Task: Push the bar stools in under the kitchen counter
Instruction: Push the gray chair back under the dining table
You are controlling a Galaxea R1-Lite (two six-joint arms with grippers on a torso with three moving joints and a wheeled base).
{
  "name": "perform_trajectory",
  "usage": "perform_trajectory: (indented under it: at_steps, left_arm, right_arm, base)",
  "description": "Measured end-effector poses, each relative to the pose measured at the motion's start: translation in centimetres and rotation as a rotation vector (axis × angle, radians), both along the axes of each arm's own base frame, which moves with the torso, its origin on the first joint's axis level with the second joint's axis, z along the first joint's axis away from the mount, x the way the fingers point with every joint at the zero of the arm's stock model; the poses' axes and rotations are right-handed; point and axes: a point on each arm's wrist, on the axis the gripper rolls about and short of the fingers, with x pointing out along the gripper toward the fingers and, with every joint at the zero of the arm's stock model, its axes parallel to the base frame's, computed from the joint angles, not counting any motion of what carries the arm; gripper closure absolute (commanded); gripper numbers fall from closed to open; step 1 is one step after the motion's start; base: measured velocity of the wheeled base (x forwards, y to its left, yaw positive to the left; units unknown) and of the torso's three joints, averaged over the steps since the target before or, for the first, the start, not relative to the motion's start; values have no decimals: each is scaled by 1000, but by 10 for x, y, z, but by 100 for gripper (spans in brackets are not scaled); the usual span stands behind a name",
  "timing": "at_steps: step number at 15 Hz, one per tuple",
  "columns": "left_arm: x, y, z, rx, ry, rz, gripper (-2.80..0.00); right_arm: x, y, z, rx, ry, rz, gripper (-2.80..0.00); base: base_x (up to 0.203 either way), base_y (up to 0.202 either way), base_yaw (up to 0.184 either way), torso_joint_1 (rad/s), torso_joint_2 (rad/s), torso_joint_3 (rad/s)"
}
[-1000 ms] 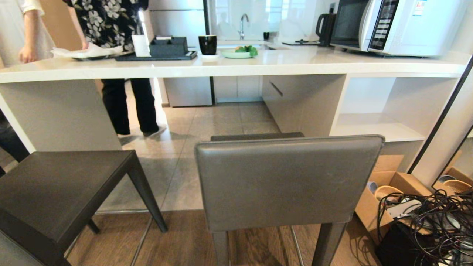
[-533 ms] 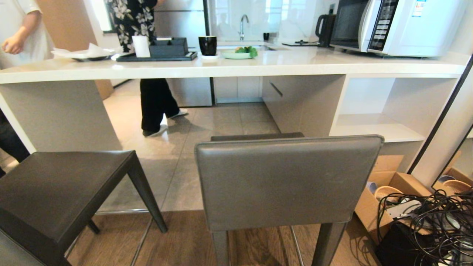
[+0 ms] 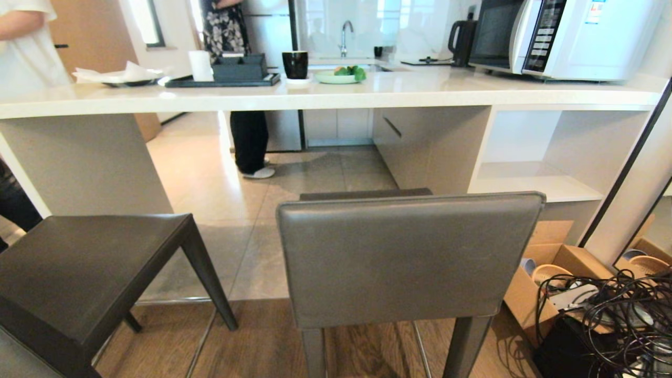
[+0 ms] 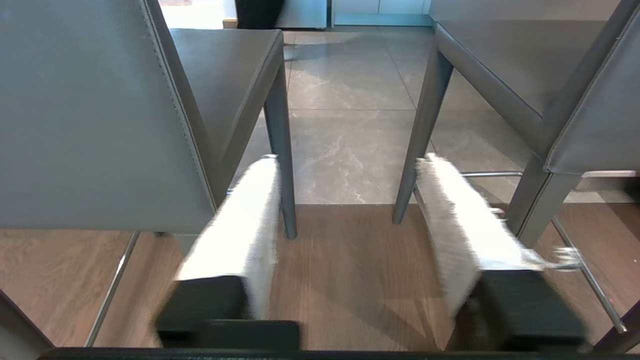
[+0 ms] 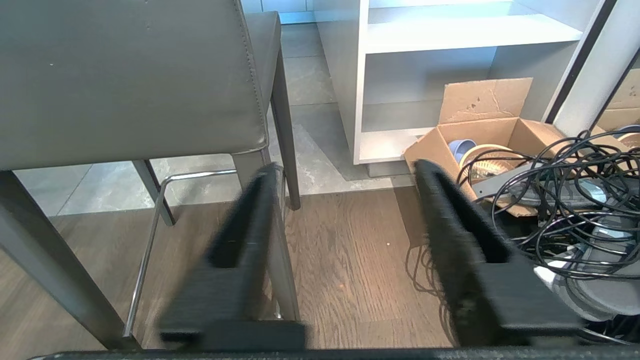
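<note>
The person in the floral top (image 3: 224, 26) has moved since the earlier frame, stepping along behind the kitchen counter (image 3: 336, 94) toward its middle, while both bar stools sit where they were. Right stool (image 3: 409, 257) stands backrest-out facing the counter's front edge, near the open shelves at its right end, and the left stool (image 3: 89, 273) sits angled by the left side panel, neither tucked under. Left gripper (image 4: 347, 165) hangs released between the two stools, and the right gripper (image 5: 345, 172) is spread apart too, between the right stool and a cardboard box (image 5: 492, 130).
</note>
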Motion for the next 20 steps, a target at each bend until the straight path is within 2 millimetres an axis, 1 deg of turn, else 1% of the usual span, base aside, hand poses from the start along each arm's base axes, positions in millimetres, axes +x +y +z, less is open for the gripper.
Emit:
perform_trajectory:
  at_steps: [15, 17, 18, 20]
  left_arm:
    - [0, 0, 0, 2, 0, 1, -280]
    - [0, 0, 0, 40, -3, -11, -280]
    - [-1, -1, 4, 62, -21, -22, -280]
    - [-5, -2, 27, 44, -76, -67, -280]
  right_arm:
    - [0, 0, 0, -6, 0, 2, -280]
    - [0, 0, 1, -15, -2, 4, -280]
    - [-2, 0, 7, -26, -24, 14, -280]
    - [-5, 1, 26, -37, -60, 49, -280]
  base:
    - [0, 0, 0, 0, 0, 0]
    - [0, 0, 0, 0, 0, 0]
    - [0, 0, 0, 0, 0, 0]
    - [0, 0, 0, 0, 0, 0]
